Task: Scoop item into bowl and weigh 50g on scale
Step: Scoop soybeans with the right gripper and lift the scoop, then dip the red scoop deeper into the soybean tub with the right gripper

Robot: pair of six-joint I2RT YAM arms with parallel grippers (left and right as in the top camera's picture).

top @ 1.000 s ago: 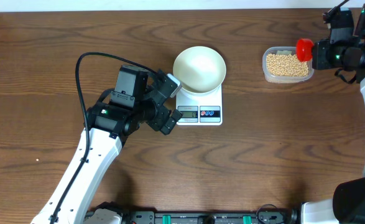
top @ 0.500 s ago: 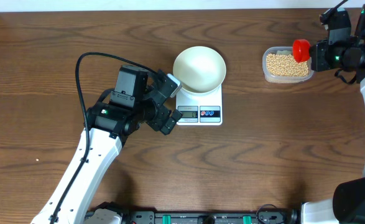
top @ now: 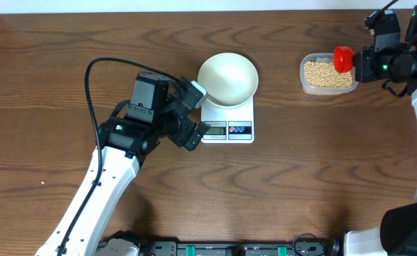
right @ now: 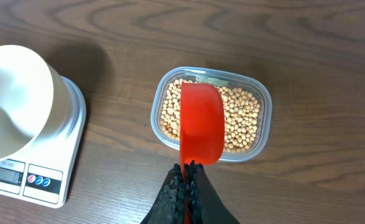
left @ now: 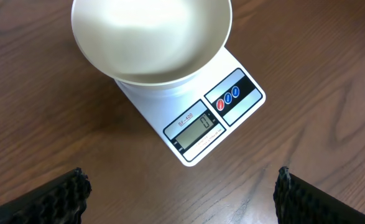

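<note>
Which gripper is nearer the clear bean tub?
Right. The right gripper, shut on the red scoop, is held well above the tub with the scoop over the beans; the left gripper is open beside the scale, well away from the tub.

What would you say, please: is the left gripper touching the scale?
Apart. The left wrist view shows bare table between the scale and both fingers of the open left gripper.
</note>
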